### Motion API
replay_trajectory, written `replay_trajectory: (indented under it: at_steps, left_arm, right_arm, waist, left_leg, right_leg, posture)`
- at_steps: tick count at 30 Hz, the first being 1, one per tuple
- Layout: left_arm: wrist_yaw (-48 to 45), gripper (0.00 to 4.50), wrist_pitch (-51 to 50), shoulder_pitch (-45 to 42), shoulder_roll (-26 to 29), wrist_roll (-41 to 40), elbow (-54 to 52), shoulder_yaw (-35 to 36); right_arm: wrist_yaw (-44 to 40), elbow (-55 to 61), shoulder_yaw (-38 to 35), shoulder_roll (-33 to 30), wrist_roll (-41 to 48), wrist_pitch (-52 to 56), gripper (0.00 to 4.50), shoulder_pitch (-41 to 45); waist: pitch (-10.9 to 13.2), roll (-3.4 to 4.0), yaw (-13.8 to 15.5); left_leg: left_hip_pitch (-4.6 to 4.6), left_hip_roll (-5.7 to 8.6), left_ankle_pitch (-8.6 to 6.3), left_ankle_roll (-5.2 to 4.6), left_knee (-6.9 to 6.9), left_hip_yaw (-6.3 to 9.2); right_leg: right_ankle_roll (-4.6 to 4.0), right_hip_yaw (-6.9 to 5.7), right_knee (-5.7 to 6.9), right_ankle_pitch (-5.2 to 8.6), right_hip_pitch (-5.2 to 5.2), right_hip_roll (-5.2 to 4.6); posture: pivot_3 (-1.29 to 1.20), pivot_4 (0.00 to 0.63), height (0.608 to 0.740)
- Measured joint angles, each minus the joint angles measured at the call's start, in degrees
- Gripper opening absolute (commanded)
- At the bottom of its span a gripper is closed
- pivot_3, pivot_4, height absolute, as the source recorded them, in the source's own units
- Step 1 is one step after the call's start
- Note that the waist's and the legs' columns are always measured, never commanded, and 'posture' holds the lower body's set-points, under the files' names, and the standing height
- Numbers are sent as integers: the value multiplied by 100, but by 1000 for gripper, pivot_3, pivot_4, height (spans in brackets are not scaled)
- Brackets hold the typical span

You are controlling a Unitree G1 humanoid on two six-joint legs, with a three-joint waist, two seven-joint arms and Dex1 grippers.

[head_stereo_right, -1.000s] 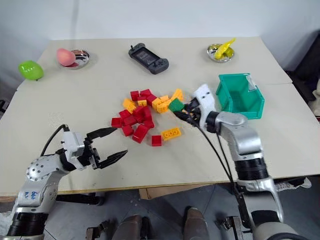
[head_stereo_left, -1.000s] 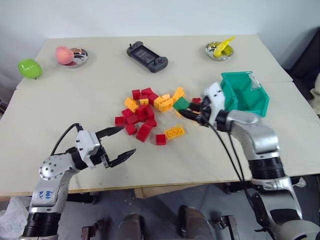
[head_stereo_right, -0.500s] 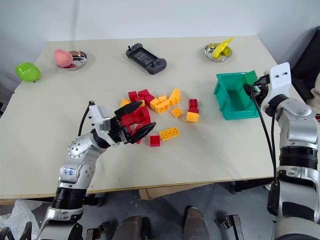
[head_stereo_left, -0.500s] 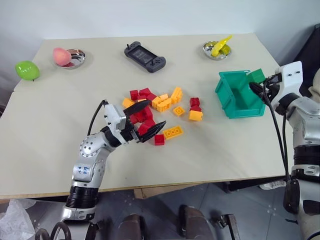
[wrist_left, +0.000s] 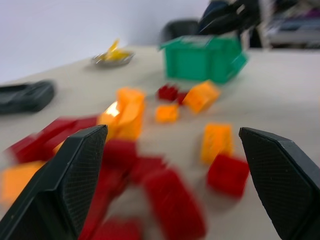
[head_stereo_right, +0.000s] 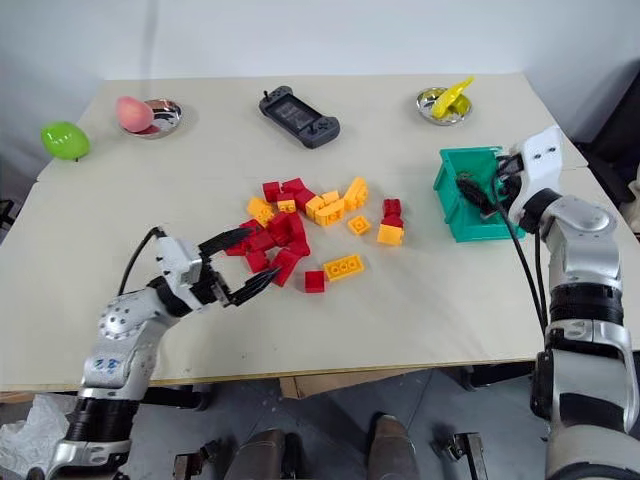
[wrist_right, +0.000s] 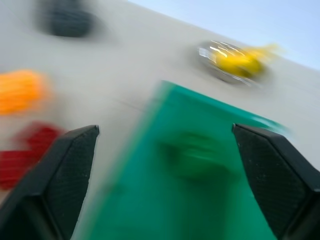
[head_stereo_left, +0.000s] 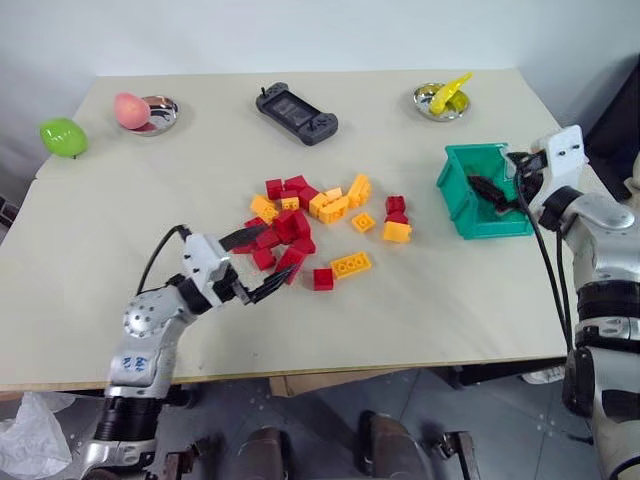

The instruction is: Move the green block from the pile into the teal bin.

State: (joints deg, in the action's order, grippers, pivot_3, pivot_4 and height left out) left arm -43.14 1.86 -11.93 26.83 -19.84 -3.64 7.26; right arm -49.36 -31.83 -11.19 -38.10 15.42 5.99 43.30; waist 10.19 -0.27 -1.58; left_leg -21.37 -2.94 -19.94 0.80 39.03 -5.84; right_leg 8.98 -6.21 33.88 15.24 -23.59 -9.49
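Note:
The teal bin (head_stereo_left: 455,195) stands at the table's right side. My right gripper (head_stereo_left: 488,192) hangs over its inside, open, with nothing between its fingers. In the right wrist view the green block (wrist_right: 192,155) is a blurred dark green shape within the bin's teal walls, ahead of the spread fingers; I cannot tell whether it rests on the bottom. The pile (head_stereo_left: 300,220) of red and orange bricks lies mid-table. My left gripper (head_stereo_left: 275,255) is open at the pile's near left edge, its fingers on either side of some red bricks.
A black game controller (head_stereo_left: 295,100) lies at the back. Also at the back are a metal dish with a pink fruit (head_stereo_left: 140,110) and another with a yellow thing (head_stereo_left: 440,97). A lime-green egg shape (head_stereo_left: 62,135) sits far left. A red and an orange brick (head_stereo_left: 396,222) lie between pile and bin.
My right gripper carried the green block from the pile to the bin and has opened; the block has left its fingers. My left gripper came up to the pile, then drew back a little.

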Motion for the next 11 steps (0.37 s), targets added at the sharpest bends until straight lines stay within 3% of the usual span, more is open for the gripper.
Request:
replay_trajectory:
  at_steps: [5,11]
  left_arm:
    - [188,4500,30,512,445,144,16,555]
    - [162,4500,208,1149,716,202,217,969]
  right_arm:
    - [-1397,1951,428,238,829,179,4461,-1585]
    - [-2111,2720,698,528,993,-422,4461,-2836]
  waist:
    - [1,1,47]
    - [1,2,62]
  left_leg:
    - [0,0,-1,-1,2,10]
    - [6,0,-2,-1,7,8]
  right_leg:
    - [0,-6,-1,0,8,0]
    - [0,-4,4,0,10,0]
  posture:
    - [0,150,740]
    - [0,150,740]
